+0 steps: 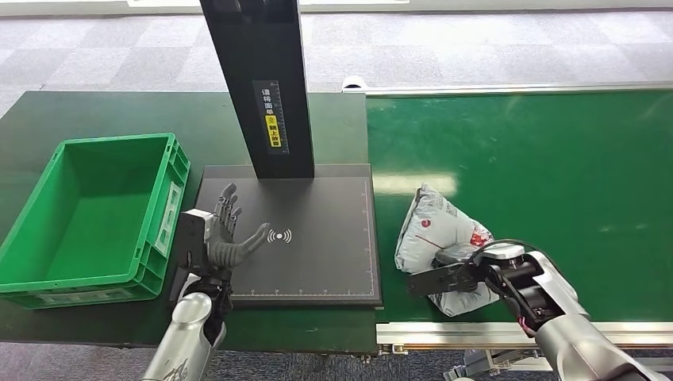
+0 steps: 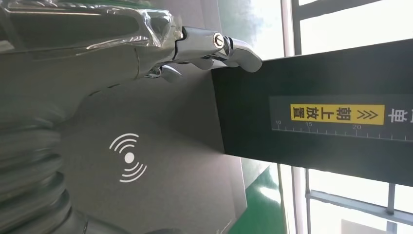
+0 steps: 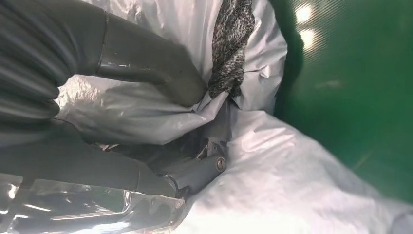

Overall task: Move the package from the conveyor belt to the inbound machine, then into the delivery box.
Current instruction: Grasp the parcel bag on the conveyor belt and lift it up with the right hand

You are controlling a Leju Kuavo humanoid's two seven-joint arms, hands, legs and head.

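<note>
A crumpled grey plastic package point(image 1: 432, 230) with red print lies on the green conveyor belt point(image 1: 555, 175), close to the belt's left end. My right hand point(image 1: 460, 274) grips its near side. In the right wrist view the thumb point(image 3: 156, 68) and fingers point(image 3: 195, 168) pinch a fold of the package point(image 3: 272, 190). My left hand point(image 1: 226, 234) hovers open, fingers spread, over the left part of the black inbound machine plate point(image 1: 317, 262). The left wrist view shows the plate's white signal mark point(image 2: 128, 157) and the fingertips point(image 2: 229, 46). The green delivery box point(image 1: 87, 214) stands at the left.
The machine's black post point(image 1: 266, 87) rises from the back of the plate, with a yellow label point(image 1: 272, 131). The belt's metal rail point(image 1: 508, 329) runs along the near edge. Grey carpet lies beyond the table.
</note>
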